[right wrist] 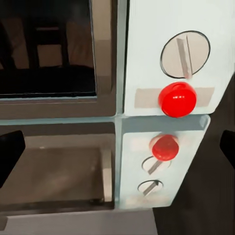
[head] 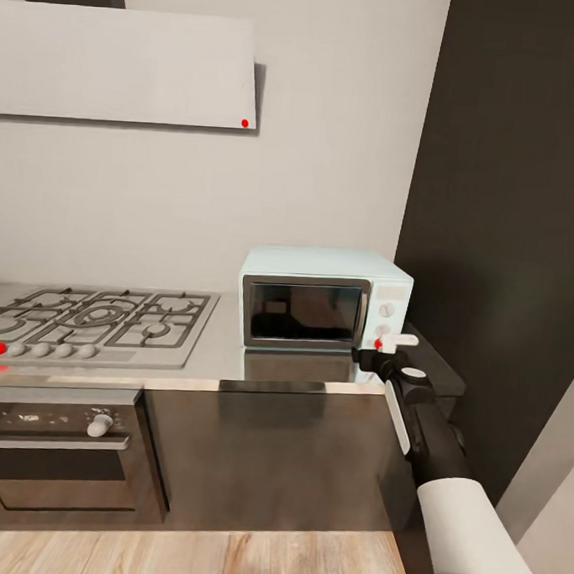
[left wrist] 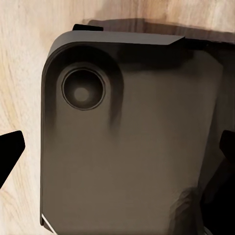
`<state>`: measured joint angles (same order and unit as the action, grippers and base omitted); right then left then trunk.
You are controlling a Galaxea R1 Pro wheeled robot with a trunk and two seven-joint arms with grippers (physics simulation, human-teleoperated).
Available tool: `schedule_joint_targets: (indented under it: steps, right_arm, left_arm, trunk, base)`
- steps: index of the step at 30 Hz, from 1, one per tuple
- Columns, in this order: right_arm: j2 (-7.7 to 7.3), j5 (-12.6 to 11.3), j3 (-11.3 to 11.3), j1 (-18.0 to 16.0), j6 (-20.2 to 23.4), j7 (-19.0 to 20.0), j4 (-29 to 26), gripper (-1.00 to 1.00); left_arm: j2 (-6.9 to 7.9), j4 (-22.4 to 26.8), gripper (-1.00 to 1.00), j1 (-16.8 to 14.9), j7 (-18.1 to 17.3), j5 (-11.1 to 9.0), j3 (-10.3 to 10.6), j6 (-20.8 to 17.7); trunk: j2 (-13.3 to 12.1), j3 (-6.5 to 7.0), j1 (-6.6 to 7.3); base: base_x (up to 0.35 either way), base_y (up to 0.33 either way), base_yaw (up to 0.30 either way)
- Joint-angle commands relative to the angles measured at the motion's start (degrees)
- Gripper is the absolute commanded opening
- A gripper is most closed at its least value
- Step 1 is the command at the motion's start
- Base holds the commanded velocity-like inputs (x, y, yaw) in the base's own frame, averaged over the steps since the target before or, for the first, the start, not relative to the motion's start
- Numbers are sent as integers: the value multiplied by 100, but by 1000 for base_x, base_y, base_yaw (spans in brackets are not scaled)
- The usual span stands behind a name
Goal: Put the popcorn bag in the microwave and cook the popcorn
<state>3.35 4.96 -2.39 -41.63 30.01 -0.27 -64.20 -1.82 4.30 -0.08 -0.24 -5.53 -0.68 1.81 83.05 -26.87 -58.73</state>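
The pale mint-blue microwave [head: 324, 299] stands on the steel countertop [head: 220, 357] against the wall, its dark glass door closed. The popcorn bag is out of view. My right gripper [head: 393, 342] hovers at the microwave's lower right front corner, in front of the control panel. Up close, the right wrist view has the microwave's white knob [right wrist: 185, 55] and round red light [right wrist: 177, 99], both mirrored in the glossy countertop [right wrist: 58, 176]. The right gripper [right wrist: 117, 152] is open, its dark fingertips [right wrist: 10, 156] far apart with nothing between them. My left gripper [left wrist: 117, 156] is open over the robot's own dark base [left wrist: 127, 147].
A grated gas hob [head: 96, 317] with a red knob lies left of the microwave. A dark built-in oven [head: 55, 447] sits below it. A dark tall panel [head: 508, 248] stands close to the microwave's right. Wood floor [head: 180, 555] runs in front of the cabinets.
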Motion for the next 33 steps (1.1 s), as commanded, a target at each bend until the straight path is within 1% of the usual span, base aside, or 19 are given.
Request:
schedule_joint_targets:
  steps: [1, 7, 8, 13, 22, 23, 27, 33]
  right_arm:
    - [11, 84, -8, -3, 31, 9, -2, 100]
    - [54, 274, -2, -3, 31, 8, 58, 100]
    - [57, 534, 0, -3, 31, 8, 59, 100]
    - [80, 536, 0, -3, 31, 3, 64, 100]
    - [78, 532, -7, -3, 31, 15, 69, 100]
    - [110, 530, -16, -3, 6, 20, 74, 100]
    - [118, 527, -16, -3, 0, 18, 74, 100]
    - [124, 505, -16, 12, -193, 17, 74, 100]
  left_arm:
    - [0, 1, 100, -1, -3, -58, -2, 12]
    - [-2, 1, 100, -1, -3, -57, -4, 12]
    - [-2, 1, 100, -1, -3, -56, -3, 12]
    - [-3, 2, 100, -1, -3, -56, -3, 12]
    - [-3, 7, 100, -1, 4, -60, -11, 12]
    - [-3, 10, 100, -9, 6, -63, -18, 12]
    - [-3, 10, 100, -9, 6, -63, -17, 12]
    - [-7, 15, 100, -10, 6, -63, -24, 12]
  trunk:
    - [3, -6, 0]
    - [3, -6, 0]
    - [3, -6, 0]
    - [3, -6, 0]
    - [3, -6, 0]
    - [3, -6, 0]
    - [3, -6, 0]
    - [3, -6, 0]
  base:
    - [0, 0, 0]
    - [0, 0, 0]
    - [0, 0, 0]
    - [0, 0, 0]
    - [0, 0, 0]
    - [0, 0, 0]
    - [0, 0, 0]
    - [0, 21, 0]
